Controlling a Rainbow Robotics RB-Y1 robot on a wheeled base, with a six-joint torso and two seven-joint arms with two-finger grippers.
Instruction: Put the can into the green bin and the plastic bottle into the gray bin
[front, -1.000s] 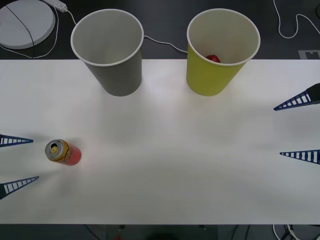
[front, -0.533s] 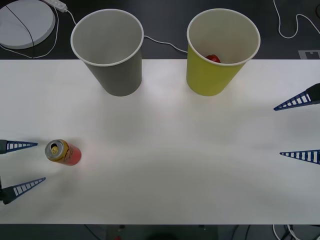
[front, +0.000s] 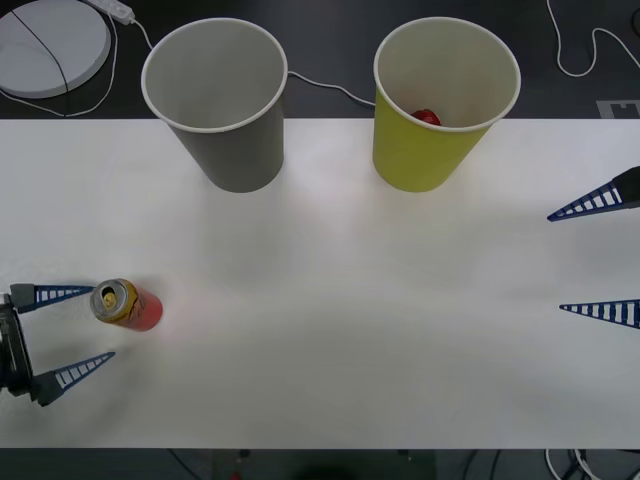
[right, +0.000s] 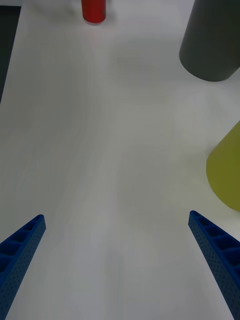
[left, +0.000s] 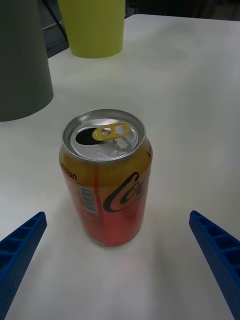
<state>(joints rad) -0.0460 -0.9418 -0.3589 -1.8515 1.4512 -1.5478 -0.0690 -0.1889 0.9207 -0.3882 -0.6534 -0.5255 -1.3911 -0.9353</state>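
Note:
The can (front: 125, 304), red with a gold top and pull-tab, stands upright at the table's front left. My left gripper (front: 102, 323) is open just to its left, its fingertips level with the can's near side and not touching it. In the left wrist view the can (left: 107, 180) stands close ahead between the spread fingers. The gray bin (front: 235, 150) and the green bin (front: 430, 150) stand at the back; something red (front: 427, 117) lies inside the green one. My right gripper (front: 556, 262) waits open at the right edge. The plastic bottle is out of view.
The white table (front: 330, 300) stretches bare between the can and the bins. Behind it lie a round white disc (front: 50, 40) and cables (front: 320, 85). The right wrist view shows the can (right: 93, 11) far off, the gray bin (right: 210, 40) and the green bin (right: 225, 170).
My left gripper has slid to the right toward the can, staying open, until its fingertips reach the can's side. The right arm and the can have not moved.

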